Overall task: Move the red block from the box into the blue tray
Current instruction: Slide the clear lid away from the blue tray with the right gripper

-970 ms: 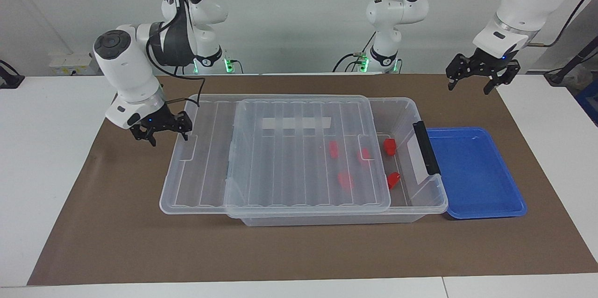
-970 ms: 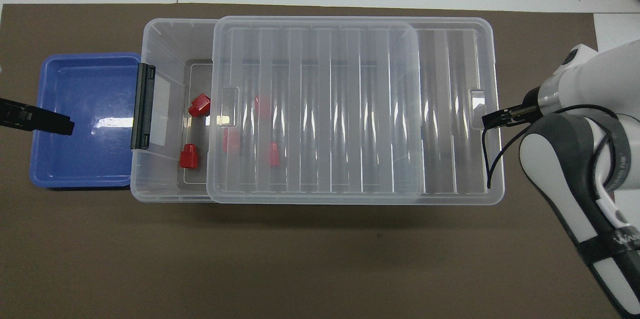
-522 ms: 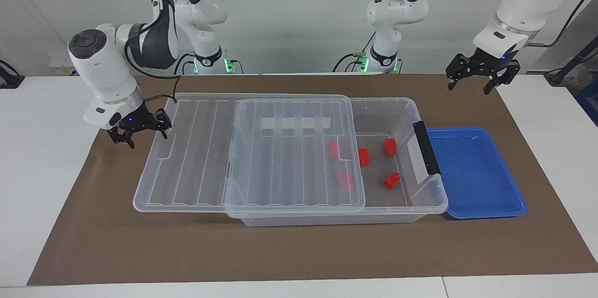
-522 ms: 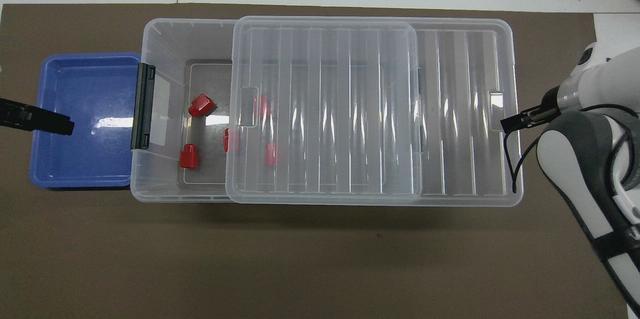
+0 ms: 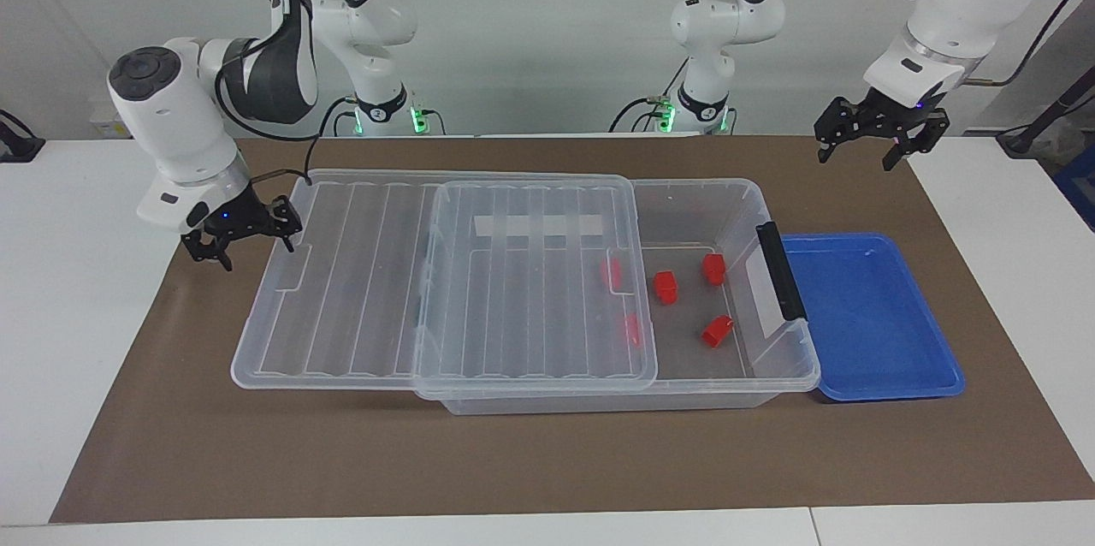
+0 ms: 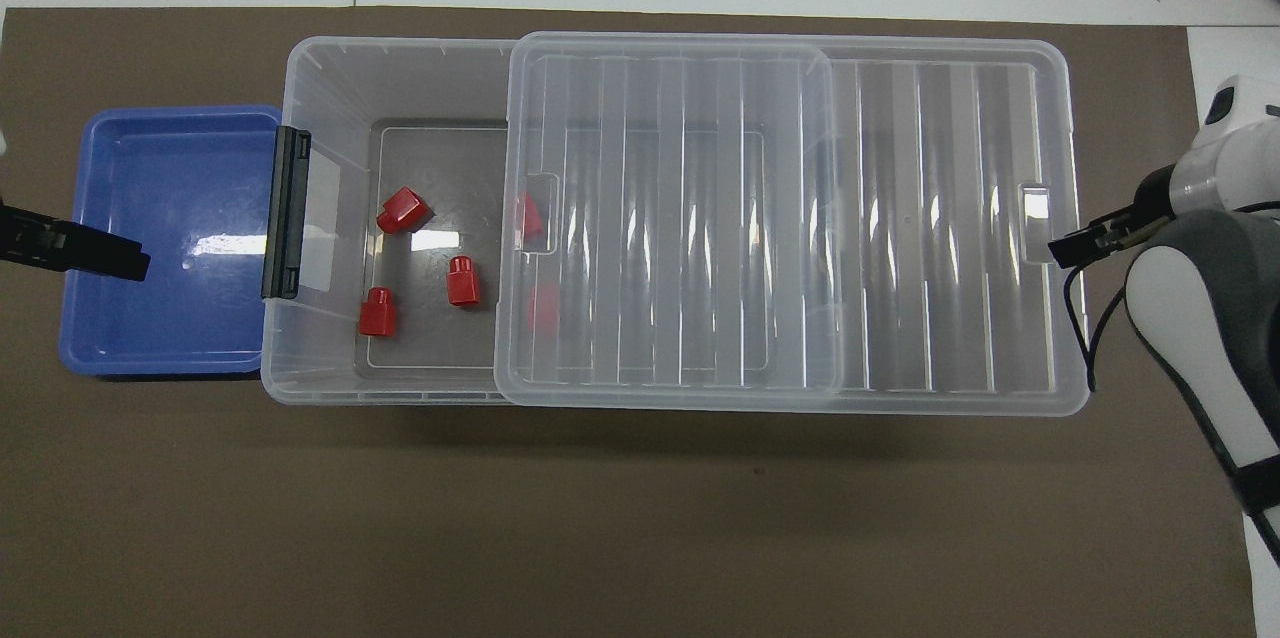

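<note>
Right gripper beside partly slid-off lid, seemingly.

Five red blocks are counted in all: three lie uncovered, the first red block, the second red block and the third red block, and two more, the fourth red block and the fifth red block, are seen through the lid. One box, one lid, one blue tray and one brown mat are counted.
</note>
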Tool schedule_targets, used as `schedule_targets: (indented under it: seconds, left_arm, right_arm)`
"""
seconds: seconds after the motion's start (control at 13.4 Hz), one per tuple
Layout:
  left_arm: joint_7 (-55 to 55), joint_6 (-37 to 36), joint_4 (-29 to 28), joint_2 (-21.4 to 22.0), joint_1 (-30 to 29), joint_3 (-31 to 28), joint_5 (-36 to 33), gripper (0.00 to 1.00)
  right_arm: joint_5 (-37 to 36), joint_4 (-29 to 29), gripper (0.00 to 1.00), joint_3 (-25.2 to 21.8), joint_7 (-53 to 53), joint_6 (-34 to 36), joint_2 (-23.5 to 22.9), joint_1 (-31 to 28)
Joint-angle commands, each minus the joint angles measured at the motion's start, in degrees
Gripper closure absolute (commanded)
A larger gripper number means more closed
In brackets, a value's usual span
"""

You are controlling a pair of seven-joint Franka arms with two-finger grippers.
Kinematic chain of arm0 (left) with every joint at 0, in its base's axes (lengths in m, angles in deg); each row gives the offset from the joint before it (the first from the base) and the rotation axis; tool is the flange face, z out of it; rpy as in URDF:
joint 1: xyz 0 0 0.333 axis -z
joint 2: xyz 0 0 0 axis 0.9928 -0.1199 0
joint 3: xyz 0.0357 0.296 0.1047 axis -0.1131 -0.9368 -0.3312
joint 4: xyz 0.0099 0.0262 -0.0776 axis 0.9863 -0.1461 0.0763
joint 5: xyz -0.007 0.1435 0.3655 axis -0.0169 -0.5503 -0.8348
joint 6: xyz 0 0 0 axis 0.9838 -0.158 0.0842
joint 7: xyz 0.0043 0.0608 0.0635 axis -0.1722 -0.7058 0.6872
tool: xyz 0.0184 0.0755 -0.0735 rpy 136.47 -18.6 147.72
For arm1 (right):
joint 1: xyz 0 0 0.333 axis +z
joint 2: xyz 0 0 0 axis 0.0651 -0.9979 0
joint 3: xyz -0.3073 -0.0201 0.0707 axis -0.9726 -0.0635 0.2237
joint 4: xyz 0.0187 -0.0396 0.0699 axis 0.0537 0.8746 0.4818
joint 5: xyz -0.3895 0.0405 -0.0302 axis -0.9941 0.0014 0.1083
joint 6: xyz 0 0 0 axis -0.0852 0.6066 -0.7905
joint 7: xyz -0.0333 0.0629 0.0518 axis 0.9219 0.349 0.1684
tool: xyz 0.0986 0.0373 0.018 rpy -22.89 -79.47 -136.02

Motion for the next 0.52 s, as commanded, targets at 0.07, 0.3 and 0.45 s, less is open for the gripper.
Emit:
schedule_targets:
  seconds: [0.07, 0.3, 0.45]
  left_arm:
    - [0.28, -1.99, -2.23, 3.14, 0.93, 0.45, 0.99, 0.00]
    - [3.94, -0.50, -2.15, 3.06, 1.19, 0.63, 1.52, 0.00]
    - [16.57, 2.48, -3.28, 3.14, 4.52, 1.33, 1.52, 0.00]
  right_arm:
    - [0.07, -1.55, 0.02, 0.65, 10.31, 4.35, 2.11, 1.18]
    - [0.07, -3.74, 0.00, 0.65, 24.45, 7.08, 3.96, 3.55]
    - [0.07, -5.41, 0.00, 0.65, 32.55, 8.57, 4.40, 5.31]
